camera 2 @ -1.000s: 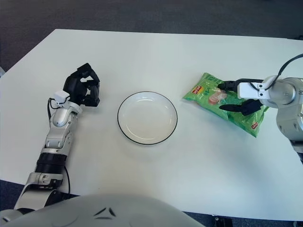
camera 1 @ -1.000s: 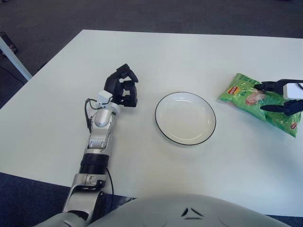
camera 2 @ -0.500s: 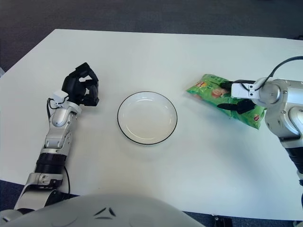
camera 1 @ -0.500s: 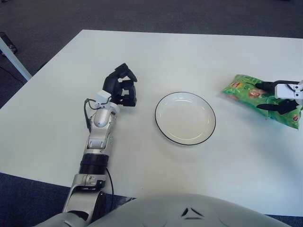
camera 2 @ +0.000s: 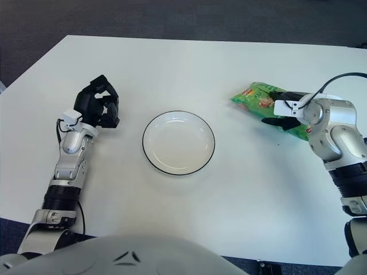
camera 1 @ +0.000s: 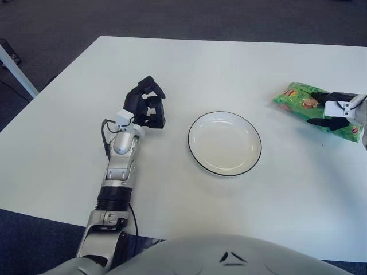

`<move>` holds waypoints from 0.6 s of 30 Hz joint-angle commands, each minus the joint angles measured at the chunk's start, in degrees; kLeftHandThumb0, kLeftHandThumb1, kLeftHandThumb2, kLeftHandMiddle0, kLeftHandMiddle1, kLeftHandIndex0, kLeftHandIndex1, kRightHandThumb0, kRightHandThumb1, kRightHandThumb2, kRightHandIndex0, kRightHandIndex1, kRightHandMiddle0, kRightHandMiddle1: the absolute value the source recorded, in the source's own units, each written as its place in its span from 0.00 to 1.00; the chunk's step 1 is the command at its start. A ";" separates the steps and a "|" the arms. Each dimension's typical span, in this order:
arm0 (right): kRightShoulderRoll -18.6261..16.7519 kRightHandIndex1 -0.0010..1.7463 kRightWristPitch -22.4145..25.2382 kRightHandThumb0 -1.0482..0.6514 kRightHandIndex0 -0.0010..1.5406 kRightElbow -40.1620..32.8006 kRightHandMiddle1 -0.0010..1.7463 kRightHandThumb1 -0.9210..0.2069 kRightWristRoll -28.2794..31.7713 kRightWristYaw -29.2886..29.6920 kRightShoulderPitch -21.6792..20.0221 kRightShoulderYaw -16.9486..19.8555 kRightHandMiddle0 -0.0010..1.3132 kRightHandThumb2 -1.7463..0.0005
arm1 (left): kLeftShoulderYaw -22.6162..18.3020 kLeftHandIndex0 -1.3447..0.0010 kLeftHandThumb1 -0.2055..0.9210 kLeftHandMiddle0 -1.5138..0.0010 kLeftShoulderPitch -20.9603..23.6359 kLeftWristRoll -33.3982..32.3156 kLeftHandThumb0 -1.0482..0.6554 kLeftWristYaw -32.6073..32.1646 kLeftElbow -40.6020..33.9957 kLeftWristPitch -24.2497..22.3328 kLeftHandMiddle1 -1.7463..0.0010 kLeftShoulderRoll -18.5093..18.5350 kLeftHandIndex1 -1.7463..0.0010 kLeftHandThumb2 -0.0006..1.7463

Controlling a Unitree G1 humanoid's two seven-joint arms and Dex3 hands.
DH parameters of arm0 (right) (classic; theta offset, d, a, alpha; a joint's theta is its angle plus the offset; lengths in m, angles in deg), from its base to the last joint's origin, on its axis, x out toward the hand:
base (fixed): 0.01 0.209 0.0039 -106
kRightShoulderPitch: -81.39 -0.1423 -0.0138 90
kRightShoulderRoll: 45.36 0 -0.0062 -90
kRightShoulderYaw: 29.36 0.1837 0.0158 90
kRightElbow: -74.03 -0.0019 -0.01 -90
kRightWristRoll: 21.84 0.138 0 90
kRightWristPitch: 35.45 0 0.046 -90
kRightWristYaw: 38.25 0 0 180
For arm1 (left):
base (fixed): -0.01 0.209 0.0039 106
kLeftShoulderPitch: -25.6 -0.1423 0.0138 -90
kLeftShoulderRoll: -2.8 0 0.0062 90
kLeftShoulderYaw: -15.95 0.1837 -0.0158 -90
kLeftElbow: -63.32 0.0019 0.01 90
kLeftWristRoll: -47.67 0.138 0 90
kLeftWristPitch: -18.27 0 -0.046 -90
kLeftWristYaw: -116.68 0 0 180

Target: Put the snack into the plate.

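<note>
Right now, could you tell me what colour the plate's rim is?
The round white plate has a thin black rim, clearest in the right eye view.

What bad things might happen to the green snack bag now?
The right hand pinches the snack bag near one end, so the bag could slip out or sag and spill onto the table. The plate sits away to the bag's left, so a drop on the way may miss it.

snack (camera 2: 265,102): you see a crinkled, glossy green plastic-film bag
plate (camera 2: 178,142): you see smooth, glossy white ceramic with a thin dark rim
desk (camera 2: 189,63): you have a smooth, matt white top
left hand (camera 1: 147,105): black matt plastic
right hand (camera 2: 287,113): black matt fingers and white plastic shell
</note>
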 commanded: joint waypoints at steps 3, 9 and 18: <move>-4.50 0.00 -1.49 0.00 0.00 8.33 0.00 0.00 -3.49 11.74 -0.58 -1.42 0.00 0.62 | 0.23 0.48 0.37 0.14 -3.41 1.18 0.31 -1.13 2.66 1.93 0.00 -1.90 0.00 0.83; -6.83 0.00 -2.55 0.00 0.00 11.89 0.00 0.00 -6.06 24.02 -1.25 -0.99 0.00 0.67 | 0.30 0.48 0.37 0.14 -3.16 1.47 0.31 -1.32 3.57 3.13 0.00 -1.87 0.00 0.83; -10.51 0.77 -7.95 0.33 0.00 25.07 0.83 0.44 -9.06 48.00 -5.87 -1.39 0.06 0.44 | 0.30 0.48 0.37 0.14 -2.93 1.65 0.31 -1.20 4.54 4.40 0.00 -1.82 0.00 0.83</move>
